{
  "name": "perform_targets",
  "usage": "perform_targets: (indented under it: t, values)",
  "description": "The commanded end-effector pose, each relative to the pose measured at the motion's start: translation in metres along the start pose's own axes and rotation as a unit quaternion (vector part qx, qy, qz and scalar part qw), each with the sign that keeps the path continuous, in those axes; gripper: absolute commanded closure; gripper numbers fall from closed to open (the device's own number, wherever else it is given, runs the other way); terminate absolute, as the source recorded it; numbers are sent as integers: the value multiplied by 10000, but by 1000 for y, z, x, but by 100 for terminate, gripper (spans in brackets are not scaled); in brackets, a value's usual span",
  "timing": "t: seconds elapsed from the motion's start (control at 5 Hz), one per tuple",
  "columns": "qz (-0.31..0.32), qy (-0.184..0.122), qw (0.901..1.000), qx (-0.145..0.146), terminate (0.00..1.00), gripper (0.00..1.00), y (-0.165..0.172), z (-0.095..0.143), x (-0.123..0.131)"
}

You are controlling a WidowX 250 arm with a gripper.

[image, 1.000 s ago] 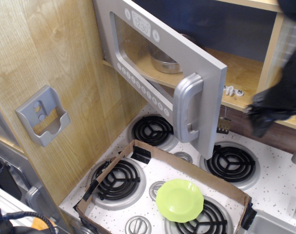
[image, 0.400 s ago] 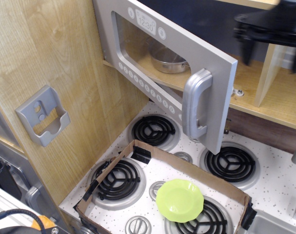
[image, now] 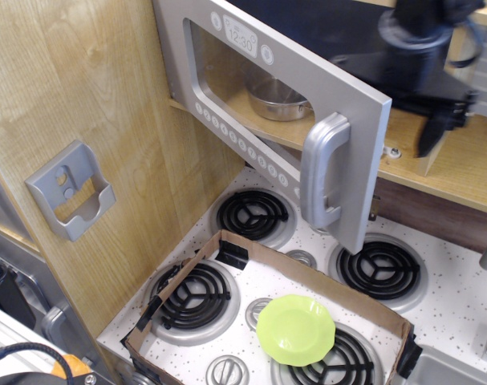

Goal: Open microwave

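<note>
Observation.image view: the microwave (image: 275,104) sits in the wooden cabinet above the stove, its grey door swung partly outward, at the same angle as a moment ago. A metal pot (image: 279,100) shows through the clear window. The black claw (image: 432,96) (blurred) has dropped from the top edge to just right of the door's edge, over the wooden shelf (image: 460,172), touching nothing; whether its fingers are spread or closed cannot be told. Below, the green plate (image: 296,330) lies unmoved in the cardboard tray (image: 307,269).
</note>
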State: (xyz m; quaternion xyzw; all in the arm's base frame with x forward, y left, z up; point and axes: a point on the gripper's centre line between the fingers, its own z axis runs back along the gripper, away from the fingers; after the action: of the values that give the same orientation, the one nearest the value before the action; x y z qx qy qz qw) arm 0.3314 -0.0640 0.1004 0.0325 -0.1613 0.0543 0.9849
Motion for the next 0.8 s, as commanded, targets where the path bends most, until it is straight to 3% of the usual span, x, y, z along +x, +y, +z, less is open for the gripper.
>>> perform_targets:
  t: [0.0, 0.4, 0.6]
  values:
    - [248, -10, 9997, 0, 0, 0, 25, 12, -38]
    - [126, 134, 9996, 198, 0, 0, 63, 8, -64]
    - [237, 52, 9996, 167, 0, 0, 82, -1, -78]
